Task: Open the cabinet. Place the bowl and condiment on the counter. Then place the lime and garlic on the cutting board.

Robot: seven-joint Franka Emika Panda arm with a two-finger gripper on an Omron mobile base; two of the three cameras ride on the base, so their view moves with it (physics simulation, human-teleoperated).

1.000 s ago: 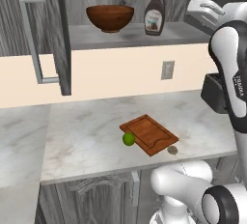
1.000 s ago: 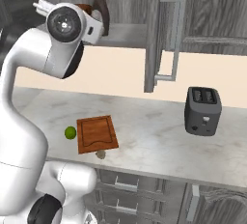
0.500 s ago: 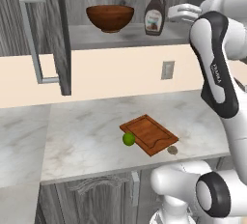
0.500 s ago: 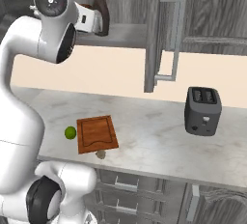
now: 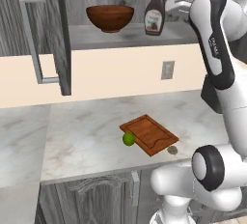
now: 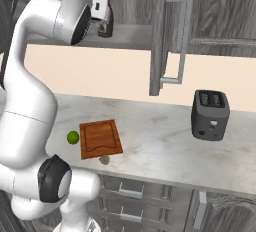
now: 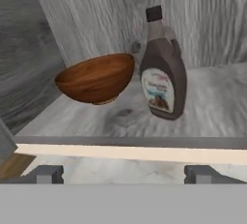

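Note:
The cabinet [image 5: 58, 35] stands open, its door swung left. On its shelf sit the reddish-brown bowl [image 5: 110, 17] and, to its right, the dark condiment [image 5: 155, 18] bottle. My gripper [image 5: 171, 11] hovers open just right of the bottle, at shelf height, holding nothing. In the hand view the bowl [image 7: 96, 78] and condiment [image 7: 163, 78] stand ahead, beyond the shelf's front edge, with my gripper [image 7: 124, 175] spread wide. Down on the counter [image 5: 82, 136], the lime [image 5: 128, 139] touches the cutting board [image 5: 148, 134] on its left edge. The garlic [image 5: 172, 149] lies by the board's near right corner.
A dark toaster [image 6: 210, 114] stands on the counter to the right. The right cabinet door [image 6: 172, 36] with its silver bar handle [image 6: 182, 41] juts out over the counter. A wall outlet [image 5: 167, 69] sits below the shelf. Base cabinets run under the counter edge.
The arm has swung left, carrying the open hand from the far right up close to the condiment bottle's side. Nothing on the shelf or counter has moved.

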